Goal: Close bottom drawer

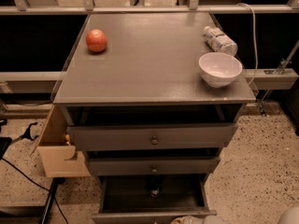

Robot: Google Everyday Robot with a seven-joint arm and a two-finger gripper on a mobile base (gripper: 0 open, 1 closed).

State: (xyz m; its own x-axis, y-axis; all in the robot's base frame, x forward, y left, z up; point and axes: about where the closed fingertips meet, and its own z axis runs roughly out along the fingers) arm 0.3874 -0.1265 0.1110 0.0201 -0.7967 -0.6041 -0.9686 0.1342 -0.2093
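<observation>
The grey cabinet has three drawers. The bottom drawer (154, 215) is the lowest one and stands pulled far out, showing its dark wood-grain interior (126, 197). A small dark object (154, 185) stands inside it near the back. The middle drawer front (152, 166) and the widest top drawer front (152, 136) are each pulled out a little, with round metal knobs. A pale rounded part of my gripper (189, 220) shows at the bottom edge, just at the bottom drawer's front rim, right of centre. Another pale part of the arm shows in the bottom right corner.
On the cabinet top (149, 73) lie an orange-red fruit (96, 40), a white bowl (220, 69) and a plastic bottle (219, 40) on its side. A light wooden box (58, 146) stands against the cabinet's left side. Cables (28, 176) run over the speckled floor on the left.
</observation>
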